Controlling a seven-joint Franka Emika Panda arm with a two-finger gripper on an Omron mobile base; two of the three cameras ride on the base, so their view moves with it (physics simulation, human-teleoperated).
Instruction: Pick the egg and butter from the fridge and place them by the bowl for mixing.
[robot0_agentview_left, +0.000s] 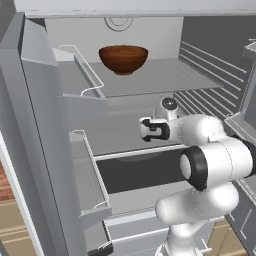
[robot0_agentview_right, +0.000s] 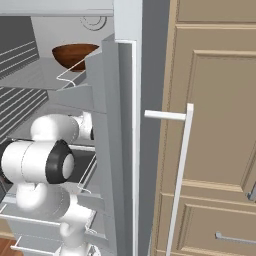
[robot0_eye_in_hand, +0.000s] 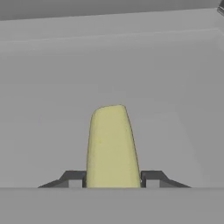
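Note:
The fridge (robot0_agentview_left: 165, 75) stands open, and my arm reaches in over its middle shelf (robot0_agentview_left: 115, 135). In the hand view a pale yellow stick of butter (robot0_eye_in_hand: 111, 144) stands between the two dark fingertips. My gripper (robot0_eye_in_hand: 112, 180) is shut on it, pressing both of its sides. Behind the butter lies the plain grey shelf and the back wall of the fridge. My hand (robot0_agentview_left: 151, 130) is level with the middle shelf, left of the white forearm. The egg is out of view.
A glossy reddish-brown wooden bowl (robot0_agentview_left: 123, 59) sits on the top shelf above my hand. The left door (robot0_agentview_left: 30, 130) carries white wire racks (robot0_agentview_left: 92, 165). The right door edge (robot0_agentview_right: 125, 130) and its long white handle (robot0_agentview_right: 181, 170) stand before tan cabinets (robot0_agentview_right: 220, 125).

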